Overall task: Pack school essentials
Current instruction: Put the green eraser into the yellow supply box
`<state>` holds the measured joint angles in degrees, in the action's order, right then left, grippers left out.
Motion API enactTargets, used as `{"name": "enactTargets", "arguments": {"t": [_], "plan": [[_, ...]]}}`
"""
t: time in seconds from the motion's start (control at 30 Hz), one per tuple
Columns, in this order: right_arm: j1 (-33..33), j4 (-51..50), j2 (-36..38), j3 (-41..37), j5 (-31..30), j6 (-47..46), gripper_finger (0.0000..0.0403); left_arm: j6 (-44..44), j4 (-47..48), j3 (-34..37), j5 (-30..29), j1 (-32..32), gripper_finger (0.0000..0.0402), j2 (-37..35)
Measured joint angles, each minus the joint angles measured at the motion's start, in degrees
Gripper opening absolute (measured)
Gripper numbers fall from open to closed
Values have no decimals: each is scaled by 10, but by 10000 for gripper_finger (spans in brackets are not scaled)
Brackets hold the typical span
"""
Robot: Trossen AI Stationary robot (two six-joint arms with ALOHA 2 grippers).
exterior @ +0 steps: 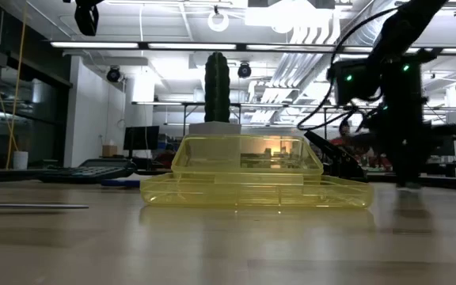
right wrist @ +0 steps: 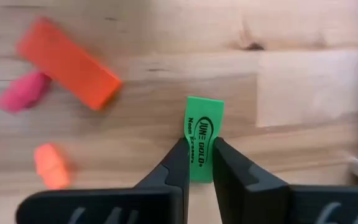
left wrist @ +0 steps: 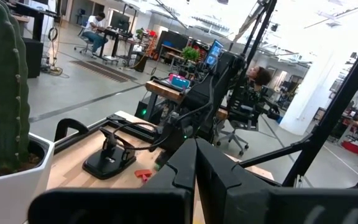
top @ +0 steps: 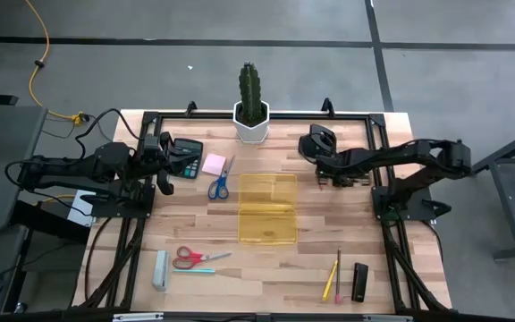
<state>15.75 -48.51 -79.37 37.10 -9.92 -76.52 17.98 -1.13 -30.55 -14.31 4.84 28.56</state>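
Green eraser (right wrist: 202, 138) mid-frame is pinched by the right claw (right wrist: 197, 163); pickup step, I'd guess. Next, carry it to the yellow case (top: 268, 209). Left claw (left wrist: 194, 163) clenched empty.

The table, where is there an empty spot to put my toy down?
Bare wood lies between the yellow case and the pencils. More lies left of the case, above the red scissors. It is crowded at the back left, with calculator, pink pad and blue scissors, and under the right claw gripping a green eraser.
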Motion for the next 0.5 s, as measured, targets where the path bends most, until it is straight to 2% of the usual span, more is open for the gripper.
{"name": "enactTargets", "arguments": {"t": [0.17,0.27,0.37,0.5], "plan": [[0,-40,112,2,-1,31,37,-1,0,0,0,0,0,0],[0,-12,180,12,-2,69,38,0,0,0,-1,0,0,0],[0,65,233,21,8,125,38,11,-1,0,-12,0,0,0],[-3,234,264,26,44,204,39,63,-22,0,-30,0,0,8]]}}
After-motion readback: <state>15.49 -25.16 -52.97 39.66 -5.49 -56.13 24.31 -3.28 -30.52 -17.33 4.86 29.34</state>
